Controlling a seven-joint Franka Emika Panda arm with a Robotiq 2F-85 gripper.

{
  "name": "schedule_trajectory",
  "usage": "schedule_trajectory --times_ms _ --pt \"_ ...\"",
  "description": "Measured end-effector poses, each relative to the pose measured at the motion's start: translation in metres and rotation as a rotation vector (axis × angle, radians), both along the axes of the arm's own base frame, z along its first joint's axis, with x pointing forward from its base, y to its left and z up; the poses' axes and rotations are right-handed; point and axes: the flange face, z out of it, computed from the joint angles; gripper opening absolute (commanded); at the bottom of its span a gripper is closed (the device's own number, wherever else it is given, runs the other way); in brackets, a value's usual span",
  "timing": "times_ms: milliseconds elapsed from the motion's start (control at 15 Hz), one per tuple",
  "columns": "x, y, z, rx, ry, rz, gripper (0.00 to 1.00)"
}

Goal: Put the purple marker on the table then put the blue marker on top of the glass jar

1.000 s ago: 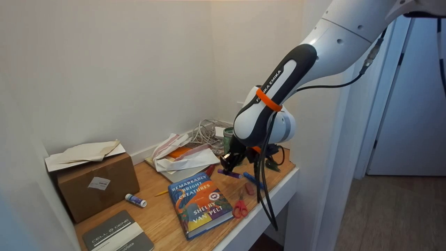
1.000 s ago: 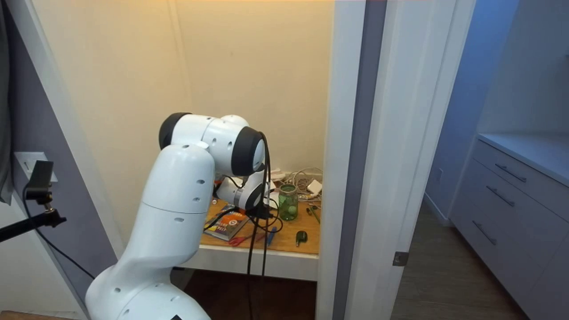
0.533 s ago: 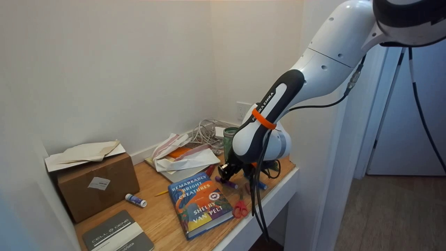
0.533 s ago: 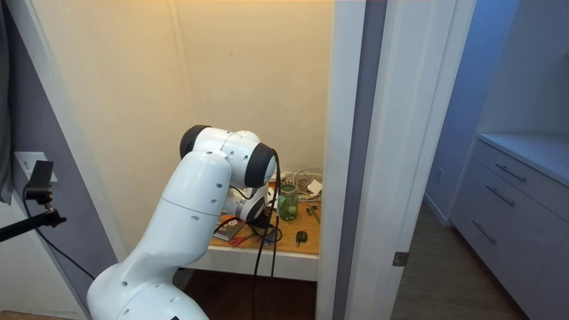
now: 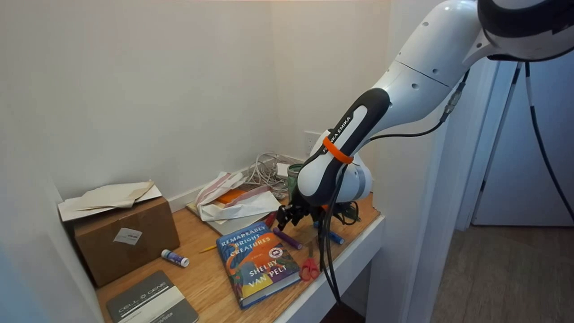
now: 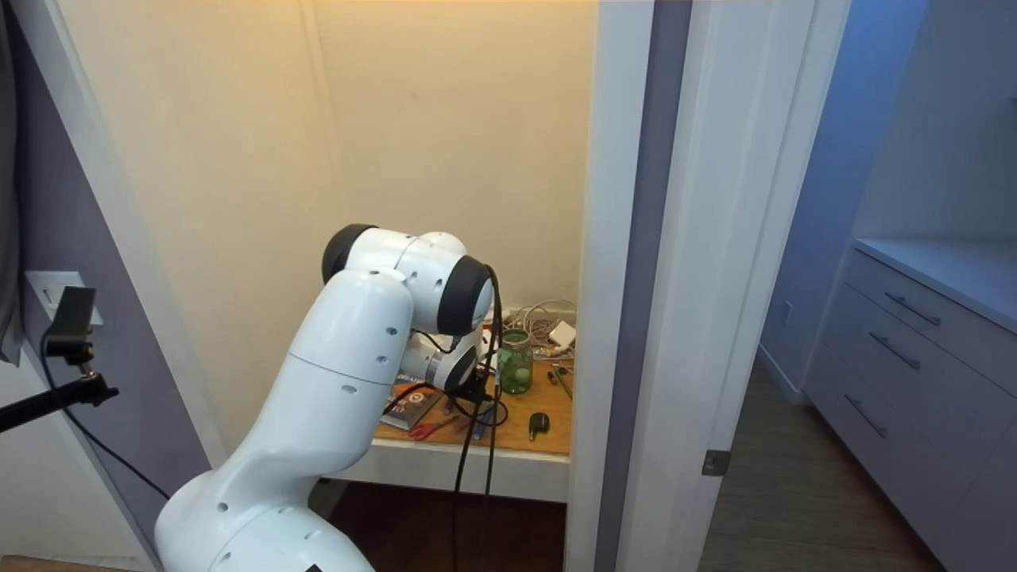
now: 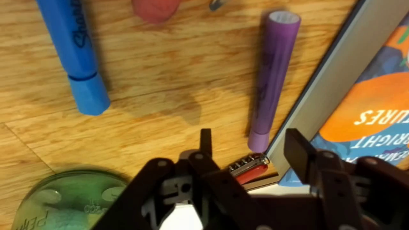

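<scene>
Against pale walls [image 5: 157,89] stands a cluttered wooden table [image 5: 206,278].

Purple marker [image 5: 287,238] on table [image 5: 210,280], gripper [image 5: 287,222] near

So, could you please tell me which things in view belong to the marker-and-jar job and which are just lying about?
Part of the job: purple marker; blue marker; glass jar; table; open gripper.

Just lying about: book; red scissors; red pocket knife; cardboard box; small tube.
</scene>
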Motion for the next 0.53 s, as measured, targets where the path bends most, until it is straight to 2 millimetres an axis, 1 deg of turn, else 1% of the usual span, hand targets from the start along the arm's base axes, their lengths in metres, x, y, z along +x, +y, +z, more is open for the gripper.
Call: schedule_trajectory --times_ms 67,200,333,533 --pt "0.002 -0.003 0.004 -0.010 -0.003 -0.004 1.00" --pt "0.005 -0.013 0.012 -0.048 0.003 -0.013 1.00" --pt "0.008 -0.027 0.024 -0.100 0.013 -0.028 1.00" --pt "0.005 -0.051 0.037 -0.190 0.058 -0.038 1.00"
